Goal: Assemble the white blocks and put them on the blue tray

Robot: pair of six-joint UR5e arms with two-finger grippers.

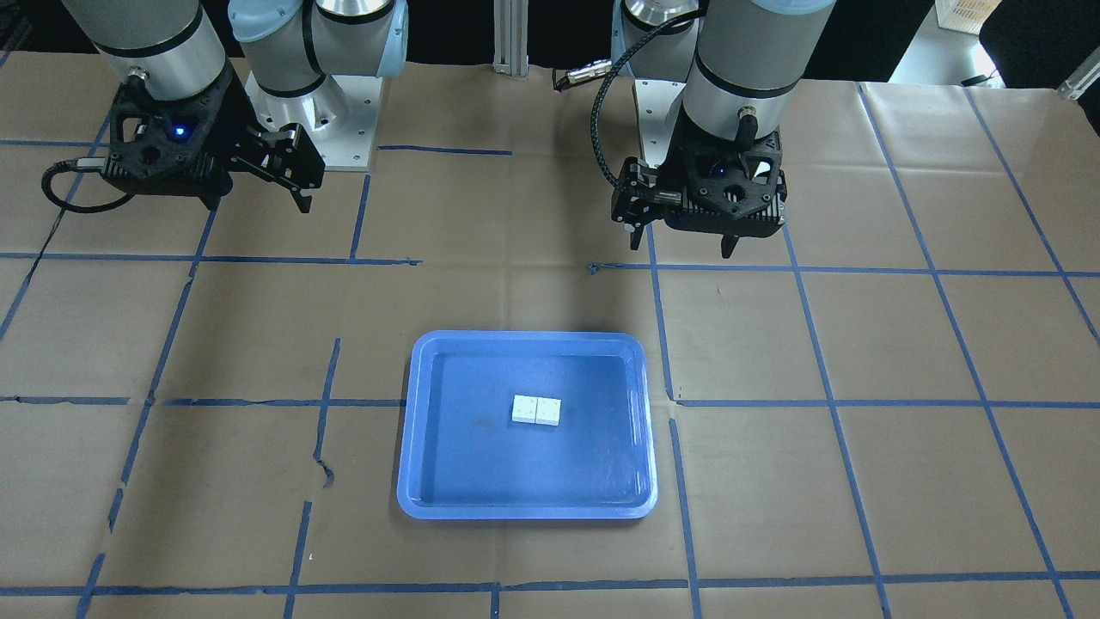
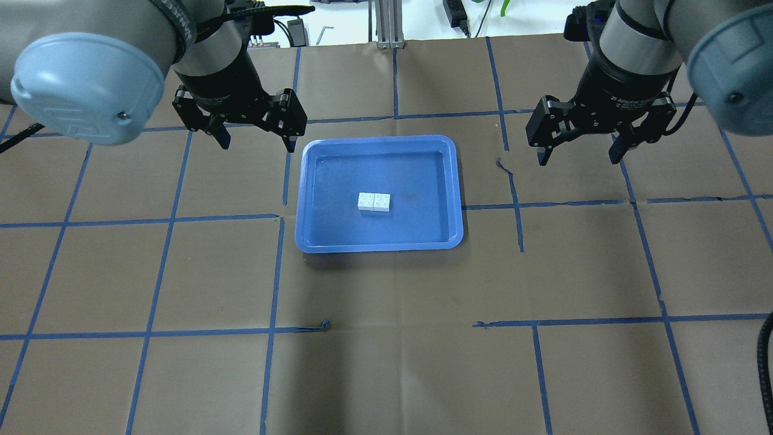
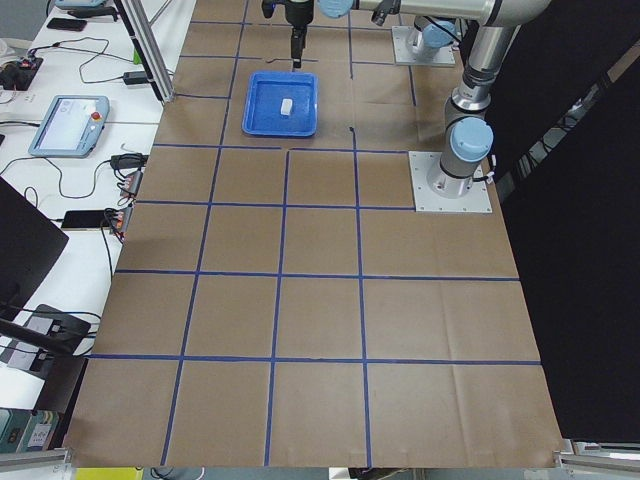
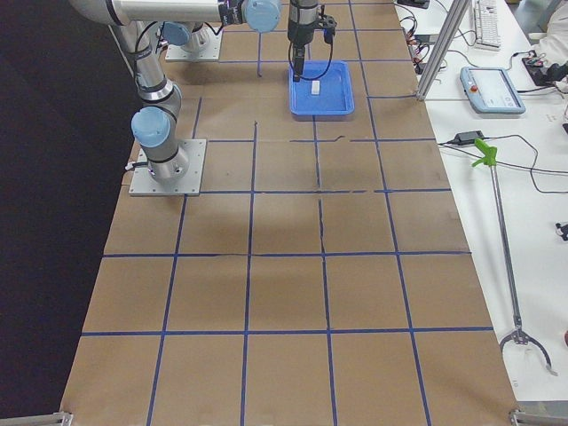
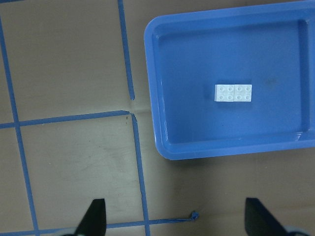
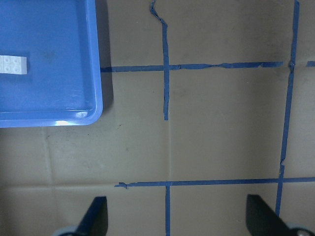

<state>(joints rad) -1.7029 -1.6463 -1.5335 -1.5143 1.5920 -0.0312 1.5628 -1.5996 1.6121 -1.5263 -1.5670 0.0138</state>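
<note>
White blocks (image 2: 374, 201) touching in blue tray (image 2: 379, 246), brown tabletop (image 2: 392, 374), blue tape grid (image 2: 211, 331)

Brown-papered bench (image 2: 386, 362), blue tape grid (image 2: 121, 222) torn in spots. One blue tray (image 2: 379, 246) lies flat on it, slightly toward 12 o'clock of centre, overhead view. Grey base plate (image 3: 430, 203) sits on it.
</note>
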